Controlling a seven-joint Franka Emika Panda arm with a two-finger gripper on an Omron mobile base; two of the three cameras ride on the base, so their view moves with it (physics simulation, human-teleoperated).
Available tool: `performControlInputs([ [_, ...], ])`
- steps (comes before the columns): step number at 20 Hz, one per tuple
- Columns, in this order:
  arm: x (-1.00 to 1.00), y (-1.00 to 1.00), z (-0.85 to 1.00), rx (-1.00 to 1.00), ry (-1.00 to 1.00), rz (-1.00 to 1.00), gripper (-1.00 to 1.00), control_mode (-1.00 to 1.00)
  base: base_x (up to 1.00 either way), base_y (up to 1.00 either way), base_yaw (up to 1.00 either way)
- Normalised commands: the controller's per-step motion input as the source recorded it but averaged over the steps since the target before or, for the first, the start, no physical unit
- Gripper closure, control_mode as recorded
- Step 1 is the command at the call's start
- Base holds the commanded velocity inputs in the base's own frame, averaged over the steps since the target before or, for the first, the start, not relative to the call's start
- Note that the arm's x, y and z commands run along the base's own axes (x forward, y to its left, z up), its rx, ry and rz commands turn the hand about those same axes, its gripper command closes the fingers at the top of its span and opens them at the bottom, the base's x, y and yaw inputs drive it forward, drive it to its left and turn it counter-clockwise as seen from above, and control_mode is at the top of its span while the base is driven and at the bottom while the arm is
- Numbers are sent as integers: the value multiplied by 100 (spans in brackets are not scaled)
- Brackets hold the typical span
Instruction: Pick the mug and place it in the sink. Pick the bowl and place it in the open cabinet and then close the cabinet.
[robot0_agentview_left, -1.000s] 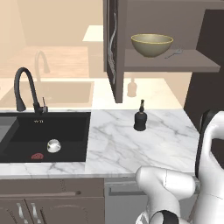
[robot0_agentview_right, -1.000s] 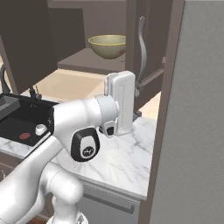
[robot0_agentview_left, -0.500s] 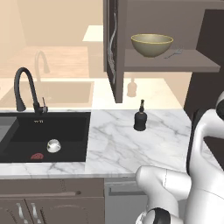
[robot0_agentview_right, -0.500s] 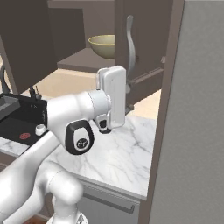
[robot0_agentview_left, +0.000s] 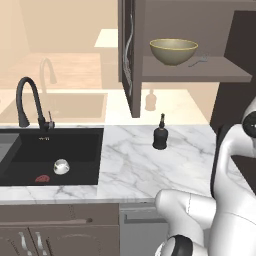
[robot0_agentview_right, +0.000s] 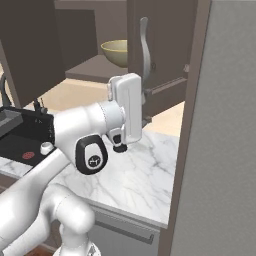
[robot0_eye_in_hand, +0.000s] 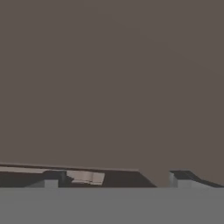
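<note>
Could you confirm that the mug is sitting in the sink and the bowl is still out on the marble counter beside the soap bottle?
The mug does sit in the sink, but the bowl is not on the counter: the left base view shows it on the shelf of the open cabinet, above the soap bottle, which stands alone on the marble.

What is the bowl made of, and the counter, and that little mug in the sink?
The bowl looks like glazed ceramic: smooth olive-tan with a thin yellowish rim, though it might be plastic. The counter looks like polished marble, white with grey veins. The mug looks like glossy white-grey ceramic or metal; it is too small to tell. The sink looks matte black.
</note>
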Motion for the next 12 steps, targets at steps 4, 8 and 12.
performControlInputs([
  [4,39,14,0,9,7,3,-100,-100,0,0,0],
  [8,42,13,0,14,7,6,-100,-100,0,0,0],
  [12,48,14,0,17,8,7,-100,-100,0,0,0],
])
